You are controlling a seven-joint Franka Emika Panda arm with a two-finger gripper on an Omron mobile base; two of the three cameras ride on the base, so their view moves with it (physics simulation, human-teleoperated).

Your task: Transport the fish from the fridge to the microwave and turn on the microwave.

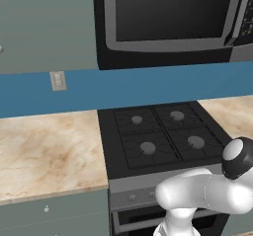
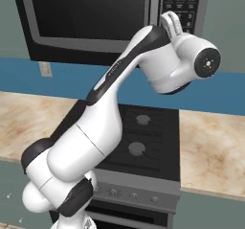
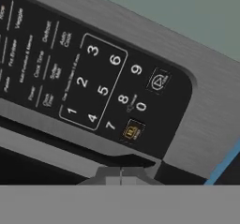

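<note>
Gripper (image 2: 173,22) clenched empty (fingers together), raised at the microwave (image 1: 168,18) keypad (image 3: 101,85); door closed, stove (image 1: 160,136) below.

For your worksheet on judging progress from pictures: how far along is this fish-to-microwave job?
Looks done: the microwave door is shut, though the fish cannot be seen through its dark window. In hand: the pincer, closed, is raised at the keypad on the microwave's right side. Left: pressing the start button; nothing shows the microwave running yet.
</note>
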